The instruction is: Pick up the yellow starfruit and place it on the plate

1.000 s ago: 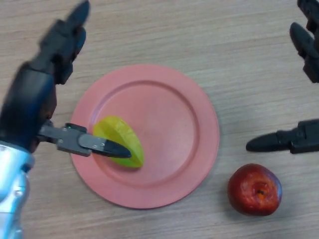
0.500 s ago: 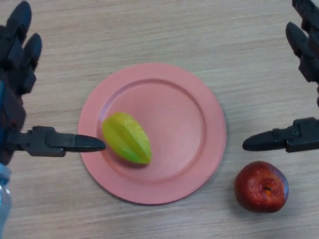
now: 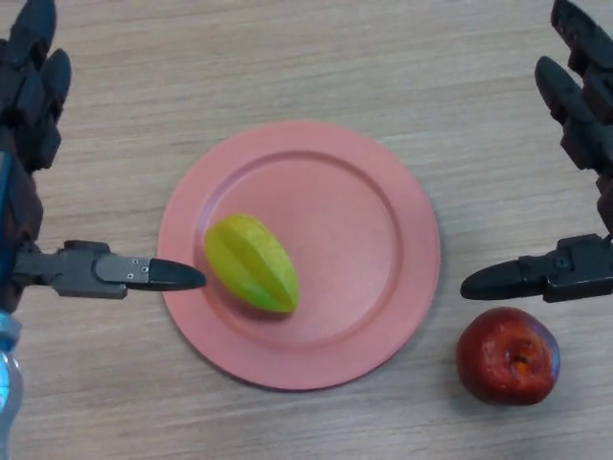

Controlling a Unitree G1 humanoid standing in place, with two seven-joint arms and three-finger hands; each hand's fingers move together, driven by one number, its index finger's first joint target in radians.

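The yellow-green starfruit (image 3: 251, 263) lies on the left part of the pink plate (image 3: 364, 240), free of any hand. My left hand (image 3: 29, 144) is at the left edge with fingers straight and open; its thumb tip reaches the plate's left rim, just short of the fruit. At the right edge my right hand (image 3: 584, 134) is open too, fingers up, thumb pointing left toward the plate's right side.
A red apple (image 3: 508, 356) rests on the wooden table (image 3: 306, 57) at the lower right, just below the right thumb and beside the plate's rim.
My left hand has drawn back to the left, off the plate. The fruit stays on the plate. The right hand has barely moved.
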